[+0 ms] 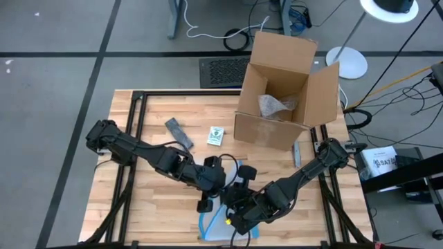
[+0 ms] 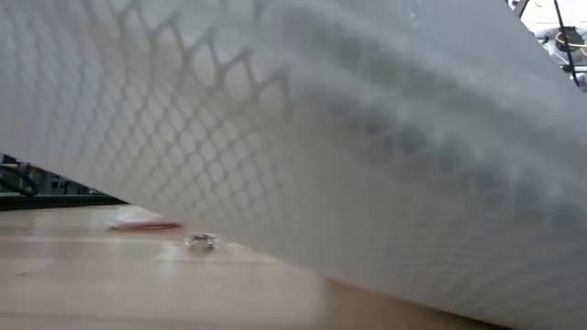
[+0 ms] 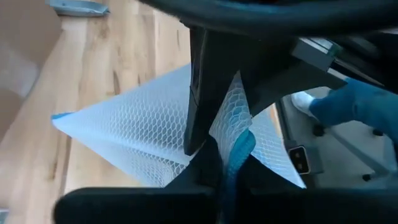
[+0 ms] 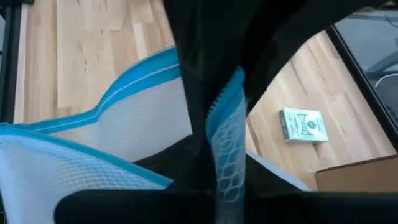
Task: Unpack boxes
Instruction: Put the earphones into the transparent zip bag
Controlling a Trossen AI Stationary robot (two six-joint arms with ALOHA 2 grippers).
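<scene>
Box (image 1: 280, 90) open; pincers high together.

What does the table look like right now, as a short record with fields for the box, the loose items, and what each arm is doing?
box: cardboard box at the table's far right, flaps open, crumpled wrapping inside
loose items: small green-printed pack and a flat grey piece on the wood, left of the box
pouch: mesh pouch with blue edge at the near edge, lifted
left gripper: jaws shut on the pouch
right gripper: jaws shut on the pouch's blue edge
low view: filled by the pouch's mesh
</scene>
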